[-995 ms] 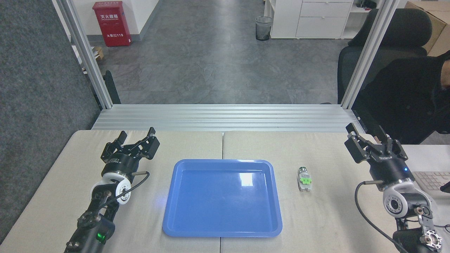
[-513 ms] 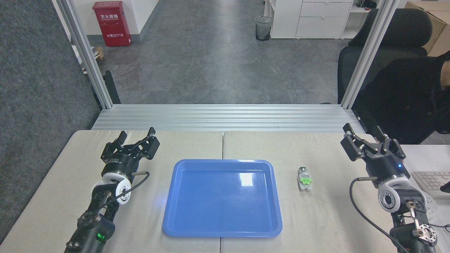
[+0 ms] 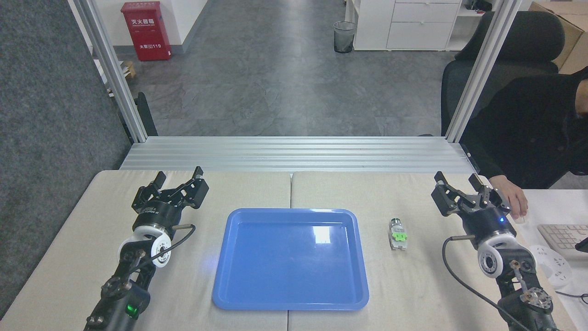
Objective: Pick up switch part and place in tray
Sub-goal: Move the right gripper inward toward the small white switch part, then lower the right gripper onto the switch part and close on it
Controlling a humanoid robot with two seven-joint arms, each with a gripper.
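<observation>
The switch part (image 3: 398, 235), silvery at its far end with a green clip in the middle and a whitish block at the near end, lies on the beige table just right of the blue tray (image 3: 220, 276). The tray sits at the table's centre with nothing in it. My right gripper (image 3: 458, 184) is open, above the table to the right of the switch part and a little farther back, clear of it. To the left of the tray, my left gripper (image 3: 179, 177) is open and holds nothing.
A person in black sits at the far right with a hand (image 3: 513, 198) resting on the white desk just behind my right gripper. A keyboard (image 3: 562, 235) and a white power strip (image 3: 553, 267) lie there. An aluminium frame (image 3: 294, 154) borders the table's far edge.
My right gripper has shifted left toward the switch part, still open. The person's hand, hidden behind it before, now shows. The left arm, the switch part and the tray have not moved.
</observation>
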